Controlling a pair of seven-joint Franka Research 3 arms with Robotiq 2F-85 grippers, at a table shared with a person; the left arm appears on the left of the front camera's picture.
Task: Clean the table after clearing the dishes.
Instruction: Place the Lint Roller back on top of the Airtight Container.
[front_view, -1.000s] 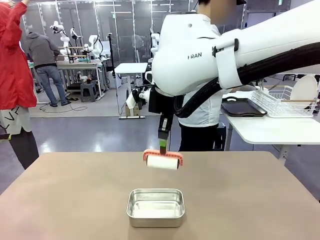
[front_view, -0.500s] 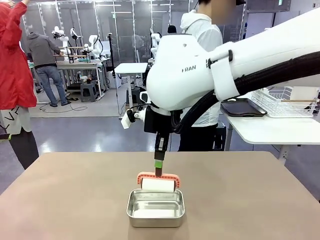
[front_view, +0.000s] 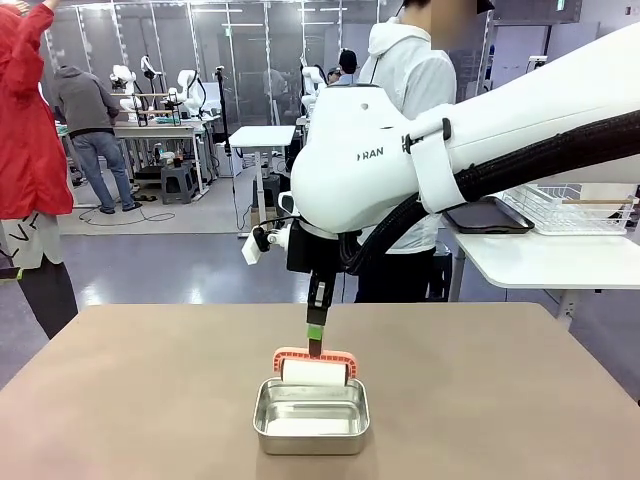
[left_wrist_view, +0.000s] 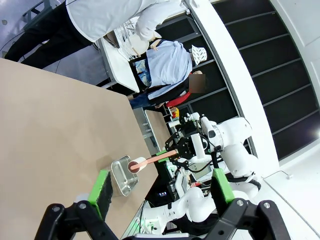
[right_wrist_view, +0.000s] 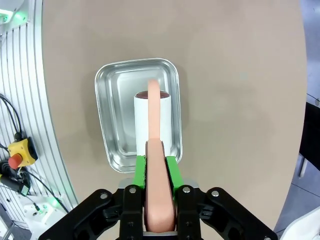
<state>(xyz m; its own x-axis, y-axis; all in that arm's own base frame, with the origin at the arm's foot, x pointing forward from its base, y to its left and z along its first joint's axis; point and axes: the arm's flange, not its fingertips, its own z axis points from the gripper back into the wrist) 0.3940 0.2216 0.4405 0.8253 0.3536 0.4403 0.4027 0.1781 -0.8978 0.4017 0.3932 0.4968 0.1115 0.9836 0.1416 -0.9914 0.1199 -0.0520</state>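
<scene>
Front view: roller over the pan's far rim

Right gripper (front_view: 316, 338) is clamped on the salmon handle of a lint roller (front_view: 315, 370), whose white roll hangs just above the far edge of the steel pan (front_view: 312, 416). Around the pan the table (front_view: 120, 390) lies bare out to its edges. Left gripper (left_wrist_view: 159, 194) stands spread wide, holding nothing, near the table's edge.

"RAN" lettering, right arm (front_view: 372, 155) white casing
</scene>
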